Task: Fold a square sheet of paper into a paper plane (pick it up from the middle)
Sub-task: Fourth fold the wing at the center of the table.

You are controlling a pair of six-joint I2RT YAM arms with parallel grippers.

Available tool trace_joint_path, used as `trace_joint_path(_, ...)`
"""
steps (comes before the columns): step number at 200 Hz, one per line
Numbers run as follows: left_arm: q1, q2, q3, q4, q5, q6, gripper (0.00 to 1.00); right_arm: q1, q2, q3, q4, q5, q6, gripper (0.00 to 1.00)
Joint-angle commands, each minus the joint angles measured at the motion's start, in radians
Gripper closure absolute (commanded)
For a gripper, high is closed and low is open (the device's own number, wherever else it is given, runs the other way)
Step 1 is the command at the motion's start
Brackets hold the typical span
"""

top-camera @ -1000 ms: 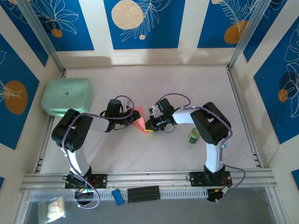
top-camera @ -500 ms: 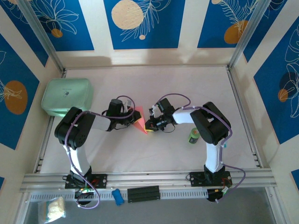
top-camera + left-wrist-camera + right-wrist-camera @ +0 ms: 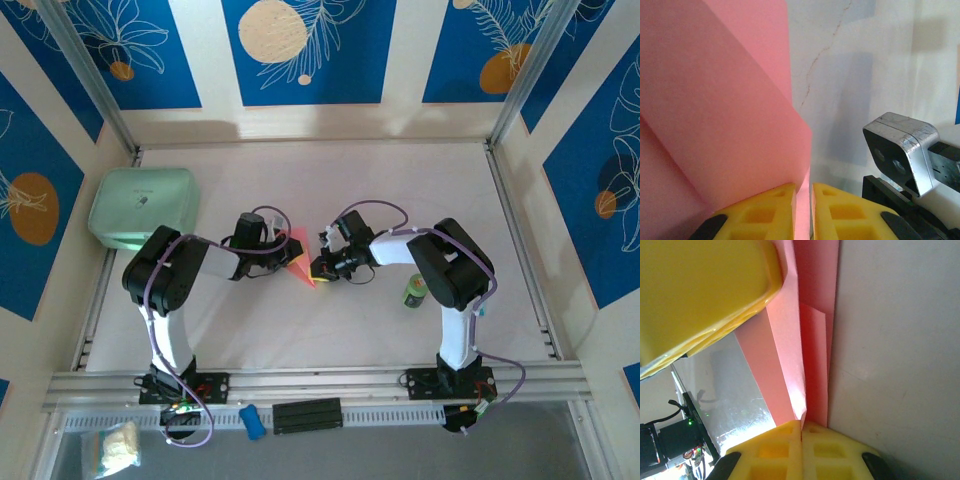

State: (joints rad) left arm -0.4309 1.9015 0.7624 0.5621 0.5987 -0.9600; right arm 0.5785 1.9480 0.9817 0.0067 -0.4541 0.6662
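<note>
1. Pink folded paper, the paper plane (image 3: 300, 257), sits at the middle of the white bench (image 3: 400, 180) between the 2 arms. Its wide end points away from the arm bases and its tip points toward them.
2. Left tool (image 3: 283, 246): in the wrist view its yellow fingers (image 3: 760, 217) stand almost together, pinching an edge of the plane (image 3: 715, 100).
3. Right tool (image 3: 320, 268): its fingers (image 3: 770, 445) are pressed together on the narrow end of the plane (image 3: 812, 340), whose layered creases run upward from the grip.
4. A mint-green case (image 3: 143, 205) lies at the far left, well apart from the plane. A small green can (image 3: 415, 292) stands just beside the right arm.
</note>
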Motion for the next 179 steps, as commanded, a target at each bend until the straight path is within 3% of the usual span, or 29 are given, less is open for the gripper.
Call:
trace_joint_path(1, -0.008, 0.015, 0.024, 0.014, 0.013, 0.012, 0.83, -0.013, 0.068, -0.023, -0.094, 0.114, -0.03, 0.98)
trace_joint_path(66, -0.008, 0.03, 0.021, -0.039, -0.013, 0.015, 0.84, -0.015, 0.006, -0.023, -0.086, 0.065, -0.006, 0.89)
trace_joint_path(110, -0.008, 0.033, 0.017, -0.049, -0.019, 0.014, 0.84, -0.027, -0.107, -0.036, -0.109, 0.047, 0.03, 0.77)
trace_joint_path(156, -0.008, 0.031, 0.012, -0.044, -0.018, 0.015, 0.84, -0.034, -0.186, -0.044, -0.118, 0.064, 0.045, 0.77)
trace_joint_path(179, -0.008, 0.033, 0.011, -0.04, -0.017, 0.012, 0.83, -0.012, -0.165, -0.001, -0.141, 0.052, 0.027, 0.84)
